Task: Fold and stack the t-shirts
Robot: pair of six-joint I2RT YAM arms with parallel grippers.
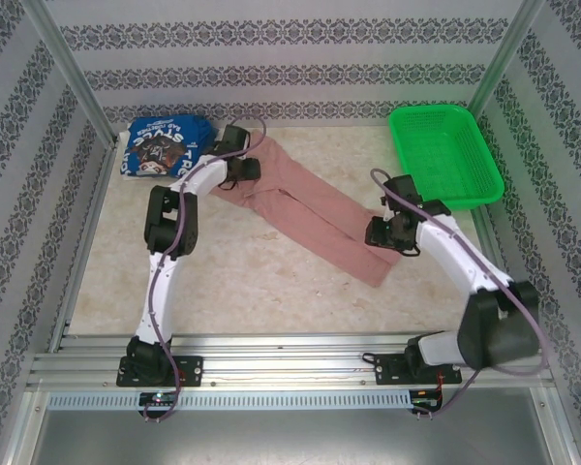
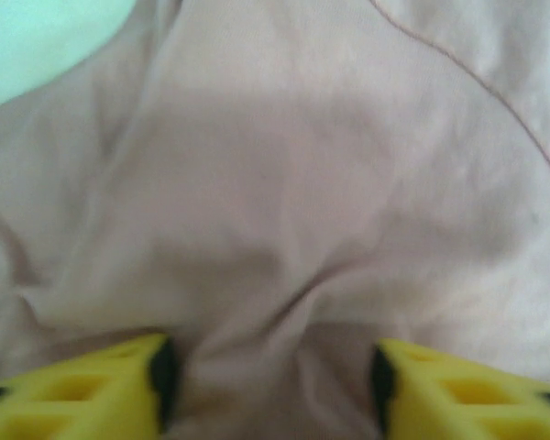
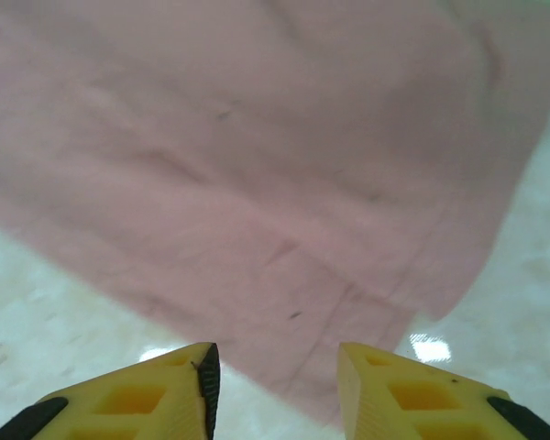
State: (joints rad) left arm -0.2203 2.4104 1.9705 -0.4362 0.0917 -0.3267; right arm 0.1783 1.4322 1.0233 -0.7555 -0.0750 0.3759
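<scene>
The pink t-shirt (image 1: 300, 208) lies in a long strip on the surface (image 1: 252, 281), left of the green basket (image 1: 436, 109). The blue t-shirt (image 1: 160, 143) sits farther left. Over pink cloth, the left tool (image 2: 268, 385) stands wide, gripping nothing. The right tool (image 3: 280, 385) is parted above the hem nearest the basket.

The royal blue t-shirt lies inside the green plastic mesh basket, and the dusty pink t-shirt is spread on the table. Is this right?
No: the top external view shows the royal blue cloth t-shirt in the table's far left corner, not the green plastic mesh basket.
</scene>
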